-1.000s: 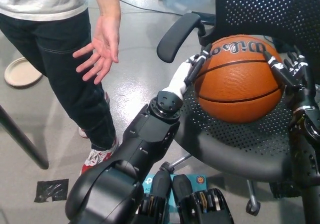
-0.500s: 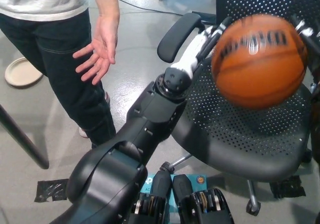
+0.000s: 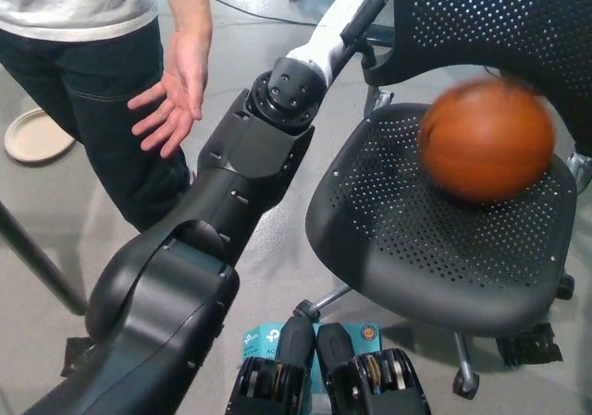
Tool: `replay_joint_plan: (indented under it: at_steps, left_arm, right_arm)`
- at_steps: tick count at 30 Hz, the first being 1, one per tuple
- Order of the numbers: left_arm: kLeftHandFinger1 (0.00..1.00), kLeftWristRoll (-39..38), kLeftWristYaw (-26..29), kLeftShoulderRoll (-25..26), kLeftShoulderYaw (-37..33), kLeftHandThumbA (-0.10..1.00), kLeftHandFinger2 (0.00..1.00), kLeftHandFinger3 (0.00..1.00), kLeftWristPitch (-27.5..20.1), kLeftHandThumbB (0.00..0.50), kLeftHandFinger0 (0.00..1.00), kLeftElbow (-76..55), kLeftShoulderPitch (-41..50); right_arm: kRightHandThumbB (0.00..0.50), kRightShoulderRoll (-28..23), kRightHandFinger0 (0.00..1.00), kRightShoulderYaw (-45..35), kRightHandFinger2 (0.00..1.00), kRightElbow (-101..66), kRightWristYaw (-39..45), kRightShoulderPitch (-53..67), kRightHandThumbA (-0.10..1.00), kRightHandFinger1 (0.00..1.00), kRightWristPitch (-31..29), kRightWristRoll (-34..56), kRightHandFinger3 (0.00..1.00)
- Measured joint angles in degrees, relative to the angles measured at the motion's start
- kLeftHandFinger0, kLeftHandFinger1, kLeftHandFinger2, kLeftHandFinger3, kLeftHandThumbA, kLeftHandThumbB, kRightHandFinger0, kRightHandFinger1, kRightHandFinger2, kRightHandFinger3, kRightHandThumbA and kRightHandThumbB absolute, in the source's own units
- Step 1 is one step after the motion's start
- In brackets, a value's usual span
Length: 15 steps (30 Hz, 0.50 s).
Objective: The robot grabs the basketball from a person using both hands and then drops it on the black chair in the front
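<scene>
At the near right of the scene, the black chair stood with its perforated seat facing up and its mesh backrest rising at the far right. The basketball was over the far right part of the seat, close to the backrest; it was blurred, and whether it touched the seat could not be told. Neither hand was on it.

From the near left, the robot's left arm reached diagonally toward the far centre. The white left hand was raised at the top edge of the view, beside the chair's left armrest and well apart from the ball. Its fingers ran out of frame, so whether they were spread or closed could not be told. The right hand was not visible.

At the far left stood a person in dark trousers and a light shirt. The person's hand hung with palm open and fingers spread, holding nothing. A pale round plate lay on the floor at the left edge.
</scene>
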Motion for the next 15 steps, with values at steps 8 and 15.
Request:
replay_joint_plan:
  at_steps: [8, 15]
  left_arm:
    - [1.00, 0.0, -2.9, 1.7, 0.2, 1.00, 1.00, 1.00, 0.1, 0.405, 1.00, -6.8, 2.5]
    - [1.00, 0.1, -4.2, 2.4, -0.9, 0.98, 1.00, 1.00, 0.8, 0.205, 1.00, -24.1, 14.3]
  right_arm:
    - [0.323, 0.4, 1.00, 2.0, 1.00, -7.0, 0.8, 1.2, 1.00, 1.00, 0.3, -0.4, 1.00]
    - [0.319, 1.8, 1.00, 3.9, 1.00, -14.8, 0.9, 8.1, 1.00, 1.00, 1.7, -1.3, 1.00]
